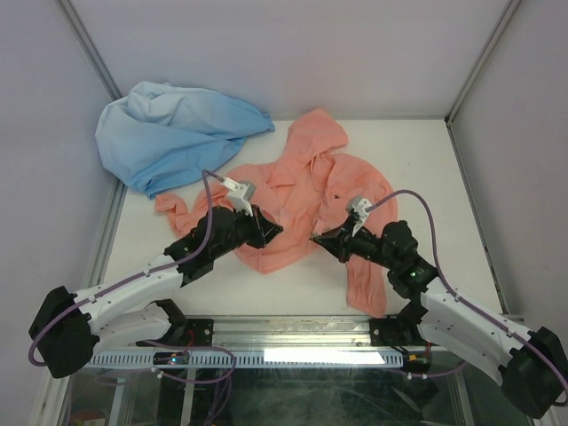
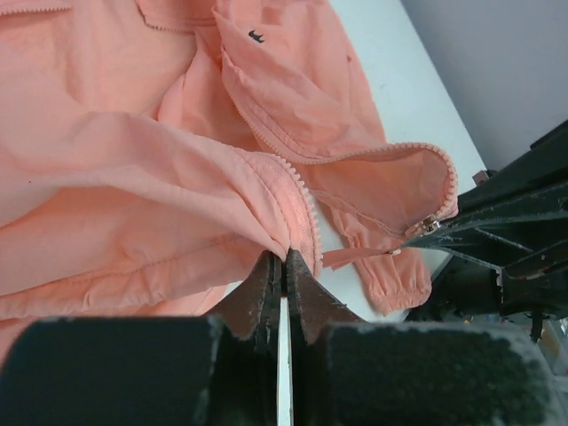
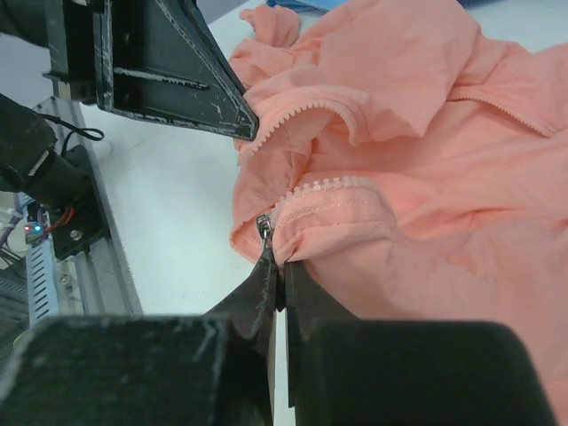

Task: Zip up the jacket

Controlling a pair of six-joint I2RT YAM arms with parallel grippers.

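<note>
The salmon-pink hooded jacket (image 1: 306,173) lies crumpled, hood toward the far side. Its front zip (image 2: 300,200) is undone, the two lower ends seemingly held apart

I count one jacket (image 1: 306,182), salmon-pink, and one light blue garment (image 1: 169,133): two pieces of clothing. My claws number two, the left claw (image 1: 276,231) and the right claw (image 1: 314,238). One surface (image 1: 417,164) carries everything.
</note>
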